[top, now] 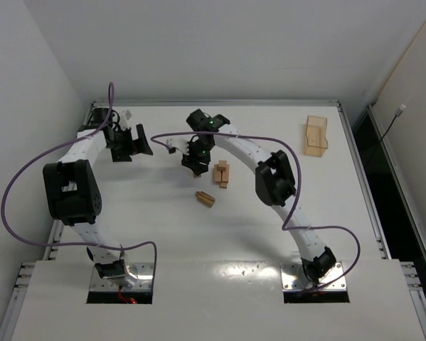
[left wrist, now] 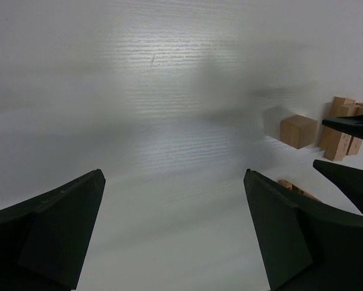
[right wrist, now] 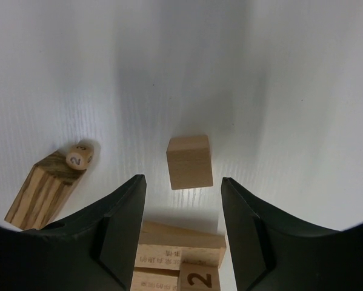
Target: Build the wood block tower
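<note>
1. Your right gripper is part open and holds nothing.
2. A loose cube lies flat on the table just past the right fingertips, in line with the gap. Neither finger touches it.
3. The wood block tower is a low stack of tan blocks at mid-table, just to the right of your right gripper in the top view.
4. In the right wrist view the tower sits at the bottom edge, between the two fingers. One of its blocks is printed "2" and another carries small print that can't be read.
5. A striped block lies on its side, nearer the arm bases and apart from the tower.
6. The right wrist view shows a small round piece marked "2" at the striped block's far end. It looks to be touching, but I can't tell for sure.
7. Your left gripper is wide open and empty over bare table. In the top view it is well left of the tower.
8. The left wrist view shows the cube and the tower at its right edge, with the right gripper's dark fingertips beside them.
9. A flat wood tray sits far right, well apart from the blocks.
</note>
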{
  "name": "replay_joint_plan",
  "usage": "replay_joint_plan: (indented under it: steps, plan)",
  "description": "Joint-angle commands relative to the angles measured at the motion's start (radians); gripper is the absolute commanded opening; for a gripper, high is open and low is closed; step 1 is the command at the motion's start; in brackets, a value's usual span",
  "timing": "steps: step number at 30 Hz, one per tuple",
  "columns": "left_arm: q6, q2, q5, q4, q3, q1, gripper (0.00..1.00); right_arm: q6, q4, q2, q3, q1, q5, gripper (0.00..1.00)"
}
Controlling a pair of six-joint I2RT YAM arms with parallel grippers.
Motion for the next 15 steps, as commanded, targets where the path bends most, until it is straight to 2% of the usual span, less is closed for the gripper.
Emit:
replay_joint_plan:
  steps: [1, 10, 13, 15]
  plan:
    - [0.002, -0.001, 0.029, 0.003, 0.041, 0.016, 0.99, -0.004, 0.023, 0.024, 0.037, 0.013, 0.011, 0.49]
    - [0.002, -0.001, 0.038, 0.003, 0.041, 0.016, 0.99, -0.013, 0.023, 0.062, 0.037, 0.023, 0.041, 0.47]
    - [0.002, -0.001, 0.038, 0.003, 0.032, 0.025, 0.99, -0.013, 0.023, 0.073, 0.037, 0.023, 0.041, 0.38]
    - [0.002, -0.001, 0.038, 0.003, 0.032, 0.025, 0.99, -0.013, 0.023, 0.073, 0.037, 0.023, 0.052, 0.28]
